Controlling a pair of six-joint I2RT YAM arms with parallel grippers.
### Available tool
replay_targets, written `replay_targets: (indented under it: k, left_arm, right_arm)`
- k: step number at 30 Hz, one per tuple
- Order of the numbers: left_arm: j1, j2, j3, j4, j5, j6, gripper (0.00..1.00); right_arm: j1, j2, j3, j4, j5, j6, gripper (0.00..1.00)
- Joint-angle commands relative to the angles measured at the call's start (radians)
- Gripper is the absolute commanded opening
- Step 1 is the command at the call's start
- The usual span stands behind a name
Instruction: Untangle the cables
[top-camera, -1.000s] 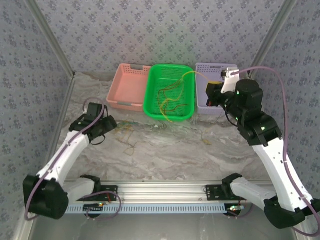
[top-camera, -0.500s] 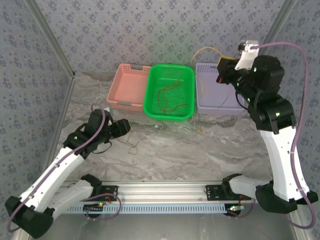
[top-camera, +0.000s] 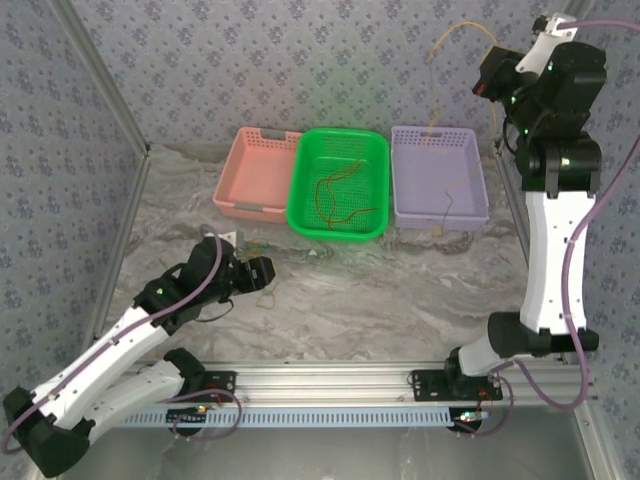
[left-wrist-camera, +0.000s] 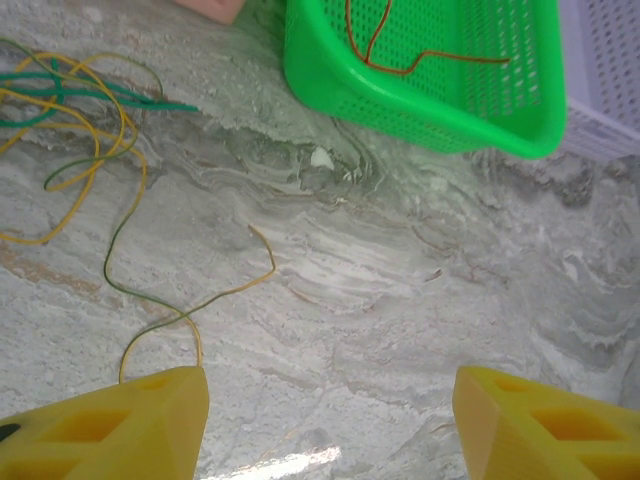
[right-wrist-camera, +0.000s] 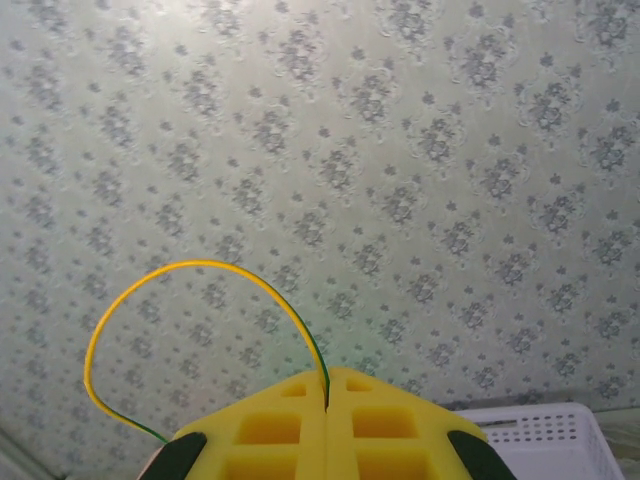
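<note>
Up went the right gripper (right-wrist-camera: 327, 398), pinching a yellow cable (right-wrist-camera: 200, 265) tight; the left gripper (left-wrist-camera: 328, 420) stood wide above loose cables (left-wrist-camera: 122, 122).

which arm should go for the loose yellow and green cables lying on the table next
Left. The left end effector is open and low over the table, right beside those cables. The right end effector is up high, shut on a yellow cable.
</note>
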Motion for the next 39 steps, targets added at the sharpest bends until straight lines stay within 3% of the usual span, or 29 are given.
replay_targets:
  k: [1, 10, 26, 39]
  left_arm:
    - [-0.006, -0.04, -0.012, 0.0, -0.024, -0.012, 0.65]
    - [-0.006, -0.074, -0.063, 0.012, -0.022, -0.023, 0.65]
    - [-0.006, -0.05, -0.055, 0.02, -0.018, -0.009, 0.65]
    - [-0.007, -0.048, -0.108, 0.038, -0.02, -0.02, 0.65]
  right_arm:
    - [-0.054, 0.065, 0.053, 0.071, -0.065, 0.054, 0.0]
    - [-0.118, 0.239, 0.126, 0.079, -0.069, 0.056, 0.0]
    - [-0.113, 0.363, -0.156, 0.093, 0.042, 0.058, 0.0]
    - [-0.12, 0.766, 0.084, -0.079, 0.048, 0.135, 0.0]
